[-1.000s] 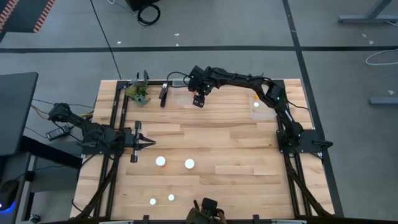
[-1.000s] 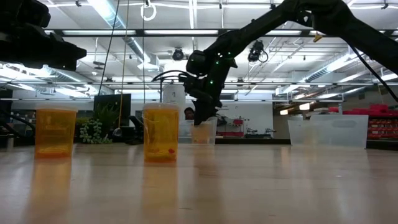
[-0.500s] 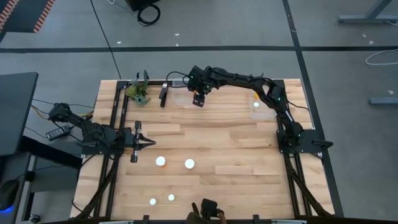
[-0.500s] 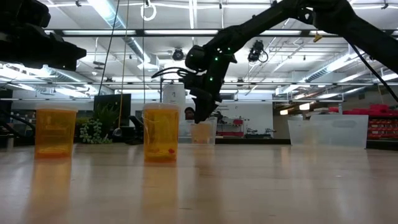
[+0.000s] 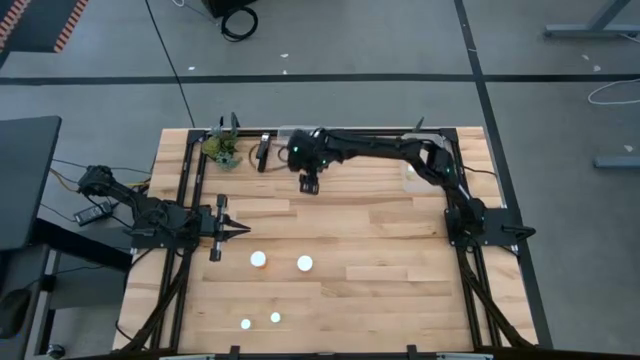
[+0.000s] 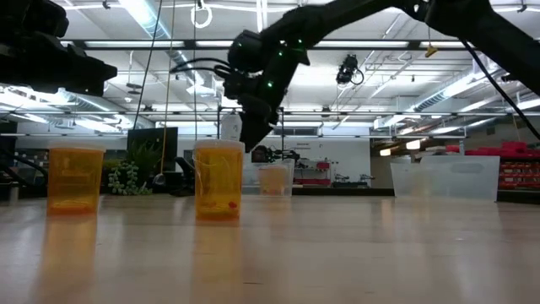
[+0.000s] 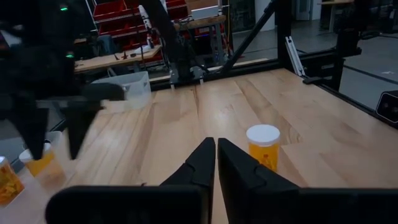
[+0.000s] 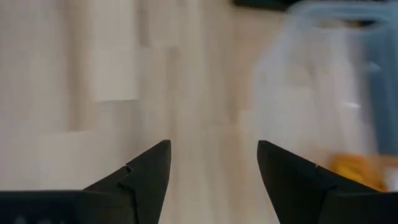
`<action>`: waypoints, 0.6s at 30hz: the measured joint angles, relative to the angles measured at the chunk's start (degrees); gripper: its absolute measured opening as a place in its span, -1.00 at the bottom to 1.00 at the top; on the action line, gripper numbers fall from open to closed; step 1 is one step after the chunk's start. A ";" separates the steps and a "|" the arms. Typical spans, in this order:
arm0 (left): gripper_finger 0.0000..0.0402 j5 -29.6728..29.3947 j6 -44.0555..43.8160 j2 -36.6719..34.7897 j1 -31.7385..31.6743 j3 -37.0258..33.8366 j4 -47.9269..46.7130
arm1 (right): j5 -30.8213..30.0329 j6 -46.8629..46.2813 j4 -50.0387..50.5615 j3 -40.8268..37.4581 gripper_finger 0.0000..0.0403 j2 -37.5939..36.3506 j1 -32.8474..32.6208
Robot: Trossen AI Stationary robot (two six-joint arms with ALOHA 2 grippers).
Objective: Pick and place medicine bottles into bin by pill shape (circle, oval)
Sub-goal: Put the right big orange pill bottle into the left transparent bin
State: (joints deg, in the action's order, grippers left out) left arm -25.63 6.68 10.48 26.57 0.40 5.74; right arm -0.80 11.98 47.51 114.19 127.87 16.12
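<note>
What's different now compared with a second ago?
The right pincer, open and empty, rose and swung toward the table's front, away from the clear bin. The left pincer stayed put, closed. The four white-capped bottles near the front didn't move.

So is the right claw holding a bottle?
No, the right claw is open with nothing but bare table between its fingers.

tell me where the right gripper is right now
In the high view the right gripper hangs open and empty over bare table in from the far edge, left of centre, beside the clear bin.
</note>
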 joint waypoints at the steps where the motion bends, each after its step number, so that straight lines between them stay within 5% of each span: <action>1: -0.87 0.00 0.00 0.00 0.02 0.00 0.02 | -0.02 0.03 -0.05 0.00 0.22 0.00 -1.08; 18: -0.87 0.00 0.00 0.00 0.02 0.00 0.00 | 2.88 -3.81 -0.72 -0.09 0.22 0.02 -16.78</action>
State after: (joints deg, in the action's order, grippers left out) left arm -25.63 6.68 10.48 26.59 0.40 5.74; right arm 2.08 8.17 46.78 114.10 127.90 -0.65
